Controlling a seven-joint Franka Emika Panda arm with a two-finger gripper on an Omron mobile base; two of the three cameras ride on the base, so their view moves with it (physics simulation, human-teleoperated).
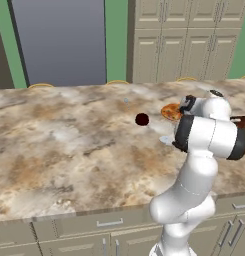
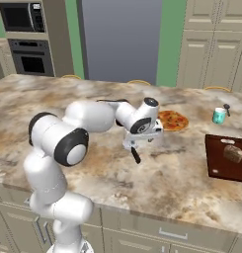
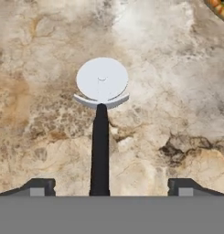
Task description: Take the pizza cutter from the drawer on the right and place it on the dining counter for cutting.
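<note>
The pizza cutter (image 3: 102,82) lies flat on the marbled dining counter (image 3: 177,114), its pale round wheel pointing away from the hand and its black handle (image 3: 99,151) running back between the fingers. My gripper (image 3: 111,187) is open, and both fingertips stand well clear of the handle. In the right base view the gripper (image 2: 141,140) hangs low over the dining counter (image 2: 93,163), with the black handle (image 2: 136,155) sticking out beneath it. The left base view shows a sliver of the pale wheel (image 1: 166,140) beside the arm. The drawer is out of the hand view.
A pizza (image 2: 172,120) lies just beyond the hand. A teal cup (image 2: 219,115) and a dark cutting board with bread (image 2: 227,157) sit to the right. A small dark round object (image 1: 142,119) rests mid-counter. Beige drawer fronts (image 2: 172,232) run under the near edge.
</note>
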